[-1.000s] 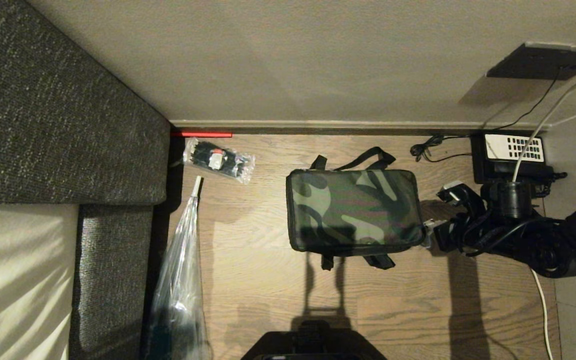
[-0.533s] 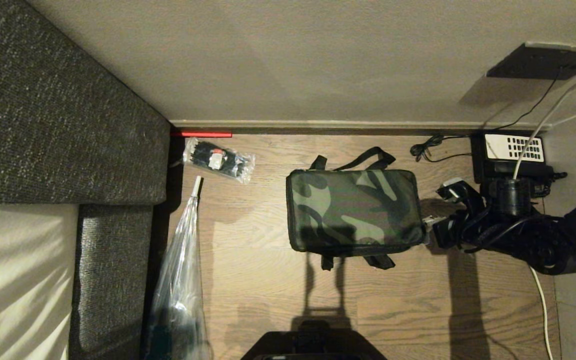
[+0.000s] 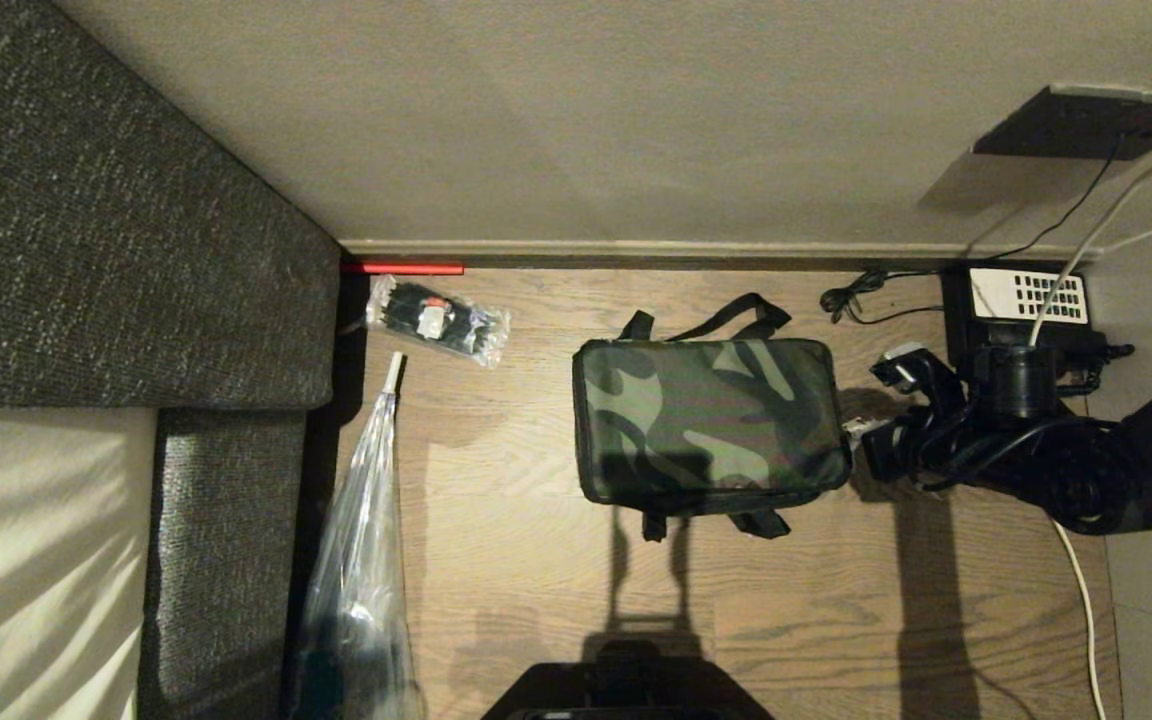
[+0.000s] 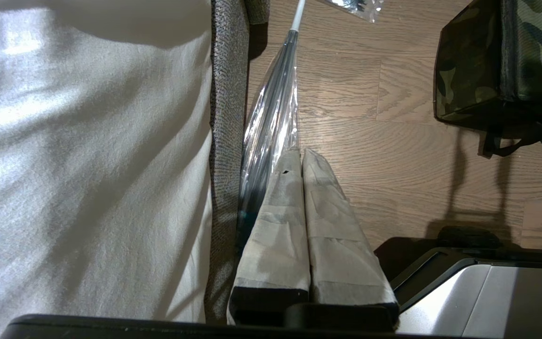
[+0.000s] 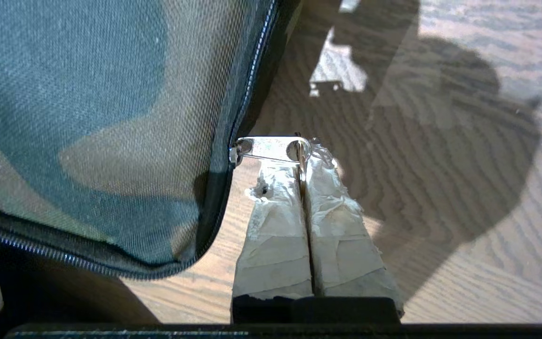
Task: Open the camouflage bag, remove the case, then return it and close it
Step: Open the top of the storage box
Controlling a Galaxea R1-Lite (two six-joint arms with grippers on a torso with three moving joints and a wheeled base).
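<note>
The camouflage bag [image 3: 709, 423] is lying zipped on the wooden floor [image 3: 536, 560]; at its three o'clock edge the right gripper [image 5: 303, 157] is pinching the metal zipper pull [image 5: 271, 148], jaws clenched; the thin tab risks slipping if tugged off-line.

The left claw [image 4: 303, 155] hangs with its two tape-wrapped fingers [image 4: 275, 226] pressed together, tips over the wooden floor [image 4: 393, 155]. Just beside the fingertips lies a long clear plastic sleeve [image 4: 271, 117] with a white tip, stretched along the floor against the edge of a grey woven upholstered piece [image 4: 226, 117]. A white sheet [image 4: 87, 165] covers the wide surface next to that grey edge. Across the floor, well apart from the claw, stands the camouflage bag [image 4: 473, 70], its corner and side in view, with a black strap [image 4: 515, 146] trailing from its base. A grey and black part of the robot [image 4: 478, 292] fills the corner near the claw's base.
</note>
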